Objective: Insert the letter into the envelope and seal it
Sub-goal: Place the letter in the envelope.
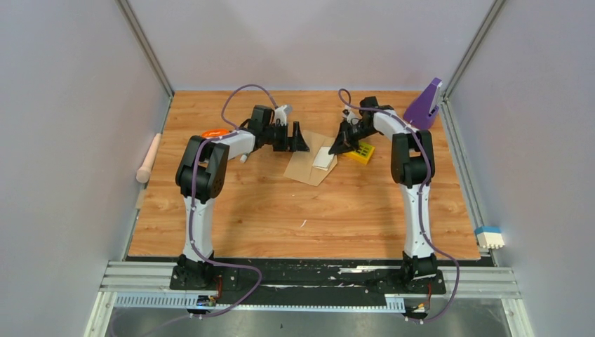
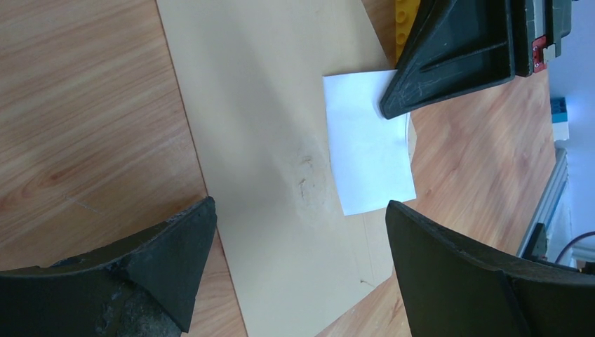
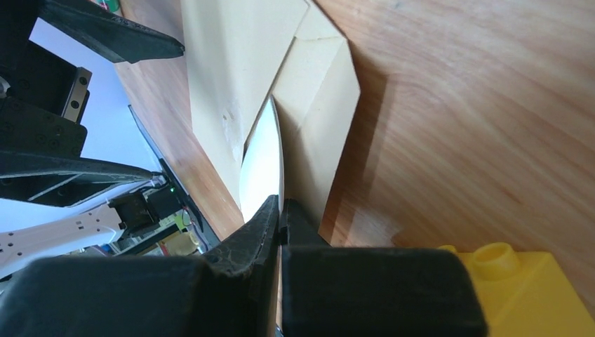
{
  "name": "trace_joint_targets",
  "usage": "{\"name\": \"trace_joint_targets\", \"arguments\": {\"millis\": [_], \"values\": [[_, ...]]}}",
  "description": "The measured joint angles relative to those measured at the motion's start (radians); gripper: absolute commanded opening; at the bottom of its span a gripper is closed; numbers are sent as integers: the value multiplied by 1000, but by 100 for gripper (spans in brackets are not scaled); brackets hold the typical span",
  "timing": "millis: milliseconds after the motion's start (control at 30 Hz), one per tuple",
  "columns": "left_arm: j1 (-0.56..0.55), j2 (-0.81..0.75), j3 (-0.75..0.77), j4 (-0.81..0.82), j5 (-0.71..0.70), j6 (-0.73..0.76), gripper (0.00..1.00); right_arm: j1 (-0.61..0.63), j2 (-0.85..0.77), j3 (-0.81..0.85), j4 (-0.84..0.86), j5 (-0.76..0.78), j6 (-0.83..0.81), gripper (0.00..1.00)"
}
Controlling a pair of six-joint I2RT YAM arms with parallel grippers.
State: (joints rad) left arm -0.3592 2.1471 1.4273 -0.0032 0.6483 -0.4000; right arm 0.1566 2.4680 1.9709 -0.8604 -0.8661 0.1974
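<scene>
The tan envelope (image 1: 303, 167) lies flat on the wooden tabletop (image 1: 281, 217), about midway between the left and right edges and closer to the far edge than to the near one. The white letter (image 1: 323, 158) sits at the envelope's right side, over the seam where the flap folds out. How far it has gone into the mouth I cannot tell.

The right pincer (image 1: 339, 147) is closed, its 2 fingertips pinched together on the letter's right-hand edge. In the right wrist view the paper rises in a curve into the grip. The left pincer (image 1: 300, 138) hangs over the envelope's left part with its jaws spread wide, holding nothing. In its own wrist view the envelope and the letter show between its 2 fingers (image 2: 175, 246).

A yellow toy brick (image 1: 363, 152) rests just right of the envelope, beside the right pincer. A purple object (image 1: 424, 105) stands at the far right corner, and something orange (image 1: 214, 133) shows behind the left arm.
</scene>
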Motion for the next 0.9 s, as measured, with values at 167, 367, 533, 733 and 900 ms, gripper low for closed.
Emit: {"name": "trace_joint_targets", "arguments": {"millis": [167, 367, 533, 733, 900], "values": [[0, 2, 0, 1, 6, -5, 99, 11, 1, 8, -9, -10, -9, 0], [1, 2, 0, 2, 10, -12, 99, 19, 3, 14, -13, -11, -12, 0], [1, 2, 0, 5, 11, -23, 100, 19, 15, 16, -14, -19, -7, 0], [1, 2, -6, 16, 14, -32, 100, 20, 16, 19, -14, -18, -7, 0], [1, 2, -8, 24, 14, -42, 100, 27, 16, 21, -14, -9, -7, 0]]}}
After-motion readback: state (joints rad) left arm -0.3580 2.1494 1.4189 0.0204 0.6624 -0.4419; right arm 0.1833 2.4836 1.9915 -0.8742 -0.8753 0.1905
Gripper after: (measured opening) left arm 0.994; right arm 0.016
